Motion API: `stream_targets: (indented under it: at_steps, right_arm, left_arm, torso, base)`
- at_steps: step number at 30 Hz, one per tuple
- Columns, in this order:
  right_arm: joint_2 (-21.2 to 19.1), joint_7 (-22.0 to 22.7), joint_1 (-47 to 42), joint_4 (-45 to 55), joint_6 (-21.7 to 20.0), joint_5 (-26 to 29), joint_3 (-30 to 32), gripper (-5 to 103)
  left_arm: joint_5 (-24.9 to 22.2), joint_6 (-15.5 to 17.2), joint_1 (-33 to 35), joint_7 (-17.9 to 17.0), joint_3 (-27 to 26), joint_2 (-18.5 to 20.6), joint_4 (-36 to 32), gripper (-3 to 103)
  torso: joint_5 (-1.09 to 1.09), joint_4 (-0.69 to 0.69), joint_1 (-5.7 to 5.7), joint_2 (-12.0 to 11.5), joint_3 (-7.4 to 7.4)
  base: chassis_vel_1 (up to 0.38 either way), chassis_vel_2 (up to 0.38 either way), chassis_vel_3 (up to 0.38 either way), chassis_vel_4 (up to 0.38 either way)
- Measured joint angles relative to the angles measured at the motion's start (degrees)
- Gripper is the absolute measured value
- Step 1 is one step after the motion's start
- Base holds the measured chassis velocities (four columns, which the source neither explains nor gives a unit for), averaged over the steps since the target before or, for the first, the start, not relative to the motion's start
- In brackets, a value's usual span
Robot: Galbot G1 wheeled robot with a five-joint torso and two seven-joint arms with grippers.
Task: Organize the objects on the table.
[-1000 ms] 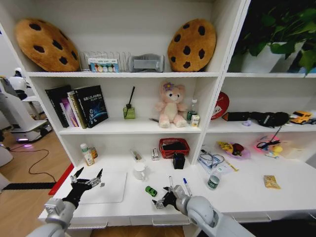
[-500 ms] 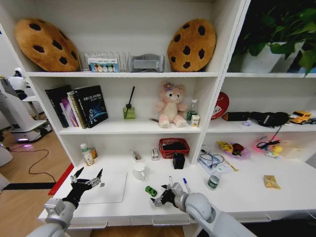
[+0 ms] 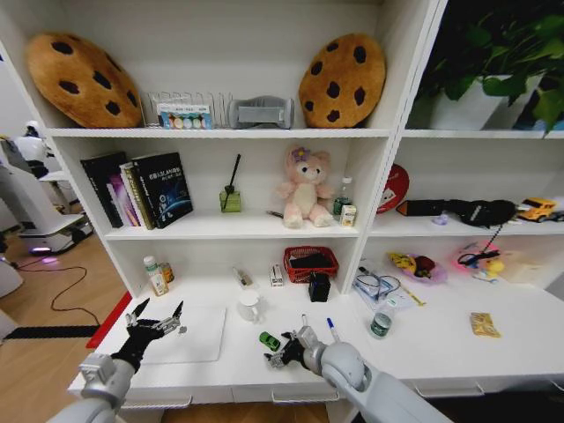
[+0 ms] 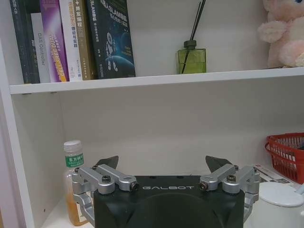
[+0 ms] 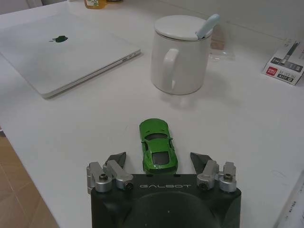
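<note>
- Right gripper [image 5: 159, 160] low over the table [image 5: 247, 123], jaws spread, nothing clamped.
- Green toy car [image 5: 157, 151] sits on the table between the fingertips; contact can't be confirmed.
- White mug [image 5: 176, 54] just beyond the car; laptop [image 5: 66, 50] well apart from it.
- Left gripper [image 3: 155, 317] hangs above the laptop, jaws wide, empty.

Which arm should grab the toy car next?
Right. The right hand is open with the small green toy car between its fingers on the white desk; the left hand hovers over the silver laptop.
</note>
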Motion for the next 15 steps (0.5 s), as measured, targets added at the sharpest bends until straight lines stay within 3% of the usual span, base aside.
stream_targets:
  at_steps: [2, 4, 6, 13, 15]
  right_arm:
    - [0.2, 0.2, 0.2, -0.3, 0.1, 0.0, 0.0, 63]
    - [0.2, 0.3, 0.2, -0.4, 0.1, 0.0, 0.0, 63]
    - [0.2, 0.5, 0.3, -0.4, 0.1, -0.2, -0.1, 56]
    - [0.2, 1.9, 0.9, -0.3, 0.1, 0.0, -0.8, 55]
    - [0.3, 2.2, 1.2, -0.5, 0.1, 0.1, -1.1, 48]
  left_arm:
    - [0.0, 0.0, 0.0, 0.0, 0.0, 0.0, 0.0, 100]
    - [0.0, 0.0, 0.0, 0.0, 0.0, 0.0, 0.0, 100]
    - [0.0, 0.0, 0.0, 0.0, 0.0, 0.0, 0.0, 100]
    - [0.0, 0.0, 0.0, 0.0, 0.0, 0.0, 0.0, 100]
    - [0.0, 0.0, 0.0, 0.0, 0.0, 0.0, 0.0, 100]
  torso:
    - [0.0, 0.0, 0.0, 0.0, 0.0]
    - [0.0, 0.0, 0.0, 0.0, 0.0]
    - [0.0, 0.0, 0.0, 0.0, 0.0]
    - [0.0, 0.0, 0.0, 0.0, 0.0]
    - [0.0, 0.0, 0.0, 0.0, 0.0]
  base:
    - [0.0, 0.0, 0.0, 0.0]
    - [0.0, 0.0, 0.0, 0.0]
    - [0.0, 0.0, 0.0, 0.0]
    - [0.0, 0.0, 0.0, 0.0]
    - [0.0, 0.0, 0.0, 0.0]
